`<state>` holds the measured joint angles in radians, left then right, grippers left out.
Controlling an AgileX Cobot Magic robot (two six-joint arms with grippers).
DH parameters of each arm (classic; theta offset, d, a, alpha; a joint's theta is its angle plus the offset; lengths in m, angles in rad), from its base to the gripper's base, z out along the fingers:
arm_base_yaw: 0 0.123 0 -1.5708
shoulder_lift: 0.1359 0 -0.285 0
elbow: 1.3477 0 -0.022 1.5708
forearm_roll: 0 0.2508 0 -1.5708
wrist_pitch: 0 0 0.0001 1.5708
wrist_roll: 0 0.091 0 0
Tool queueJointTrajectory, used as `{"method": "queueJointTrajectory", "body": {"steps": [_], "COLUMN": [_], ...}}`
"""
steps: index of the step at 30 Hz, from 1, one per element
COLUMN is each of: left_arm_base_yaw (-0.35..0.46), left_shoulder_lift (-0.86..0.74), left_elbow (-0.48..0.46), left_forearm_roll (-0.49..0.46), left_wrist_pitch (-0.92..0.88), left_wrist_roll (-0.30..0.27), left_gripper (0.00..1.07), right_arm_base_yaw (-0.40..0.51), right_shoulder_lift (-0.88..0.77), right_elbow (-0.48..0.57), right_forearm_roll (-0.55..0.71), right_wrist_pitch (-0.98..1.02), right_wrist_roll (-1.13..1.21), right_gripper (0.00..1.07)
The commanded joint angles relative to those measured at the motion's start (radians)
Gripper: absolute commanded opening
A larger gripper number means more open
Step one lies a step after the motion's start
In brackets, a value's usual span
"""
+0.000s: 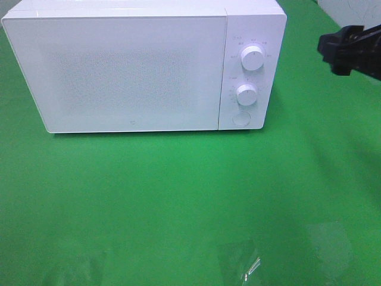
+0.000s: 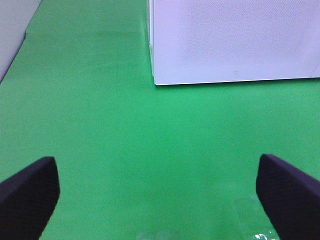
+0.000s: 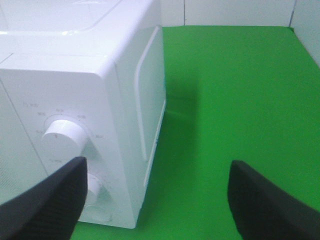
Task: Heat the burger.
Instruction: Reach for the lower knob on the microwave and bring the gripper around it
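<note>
The burger is out of view in all three views. A white microwave [image 1: 137, 65] stands at the back of the green table with its door shut; it also shows as the microwave [image 2: 235, 40] and the microwave [image 3: 85, 100]. My right gripper [image 1: 334, 53] hovers to the right of the control panel and above table height. In its wrist view the right gripper [image 3: 157, 200] is open and holds nothing, with the upper knob [image 3: 62, 137] near its one finger. My left gripper [image 2: 157, 195] is open over bare green table in front of the microwave's left corner.
The control panel carries two white knobs [image 1: 253, 58] [image 1: 246, 94] and a round button [image 1: 241, 118]. A small clear shiny scrap [image 1: 251, 266] lies near the table's front edge. A white wall [image 3: 235, 12] borders the table behind the microwave.
</note>
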<state>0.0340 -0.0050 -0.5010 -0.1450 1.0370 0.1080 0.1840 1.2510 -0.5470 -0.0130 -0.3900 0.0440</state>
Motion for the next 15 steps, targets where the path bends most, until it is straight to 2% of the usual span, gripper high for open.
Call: {"method": "queueJointTrajectory", "body": {"steps": [1, 2, 3, 4, 5, 6, 7, 8, 10, 11, 12, 13, 14, 15], "left_arm_base_yaw": [0.000, 0.000, 0.000, 0.000, 0.000, 0.000, 0.000, 0.000, 0.000, 0.000, 0.000, 0.000, 0.000, 0.000], "left_shoulder_lift": [-0.024, -0.024, -0.024, -0.024, -0.024, -0.024, -0.024, -0.024, -0.024, -0.024, -0.024, -0.024, -0.024, -0.024], "left_elbow": [0.003, 0.003, 0.003, 0.003, 0.003, 0.003, 0.003, 0.003, 0.003, 0.003, 0.003, 0.003, 0.003, 0.003], "left_forearm_roll": [-0.005, -0.005, -0.005, -0.005, -0.005, -0.005, -0.005, -0.005, -0.005, -0.005, -0.005, -0.005, -0.005, -0.005], "left_wrist_pitch": [-0.010, -0.010, -0.010, -0.010, -0.010, -0.010, -0.010, -0.010, -0.010, -0.010, -0.010, -0.010, -0.010, -0.010], "left_wrist_roll": [-0.001, -0.001, -0.001, -0.001, -0.001, -0.001, -0.001, -0.001, -0.001, -0.001, -0.001, -0.001, -0.001, -0.001], "left_gripper": [1.00, 1.00, 1.00, 1.00, 1.00, 1.00, 1.00, 1.00, 1.00, 1.00, 1.00, 1.00, 1.00, 1.00], "right_arm_base_yaw": [0.043, 0.086, 0.086, 0.134, 0.134, 0.174, 0.174, 0.219, 0.248, 0.311, 0.311, 0.368, 0.368, 0.424], "right_shoulder_lift": [0.050, 0.089, 0.089, 0.127, 0.127, 0.159, 0.159, 0.187, 0.199, 0.220, 0.220, 0.242, 0.242, 0.272], "right_elbow": [-0.002, -0.002, -0.002, -0.002, -0.002, -0.002, -0.002, -0.002, -0.002, -0.002, -0.002, -0.002, -0.002, -0.002], "right_forearm_roll": [0.049, 0.122, 0.122, 0.219, 0.219, 0.301, 0.301, 0.384, 0.421, 0.488, 0.488, 0.554, 0.554, 0.631], "right_wrist_pitch": [-0.063, -0.104, -0.104, -0.155, -0.155, -0.211, -0.211, -0.268, -0.302, -0.369, -0.369, -0.438, -0.438, -0.515], "right_wrist_roll": [-0.068, -0.132, -0.132, -0.199, -0.199, -0.263, -0.263, -0.319, -0.346, -0.391, -0.391, -0.434, -0.434, -0.463], "right_gripper": [0.76, 0.76, 0.76, 0.76, 0.76, 0.76, 0.76, 0.76, 0.76, 0.76, 0.76, 0.76, 0.76, 0.76]}}
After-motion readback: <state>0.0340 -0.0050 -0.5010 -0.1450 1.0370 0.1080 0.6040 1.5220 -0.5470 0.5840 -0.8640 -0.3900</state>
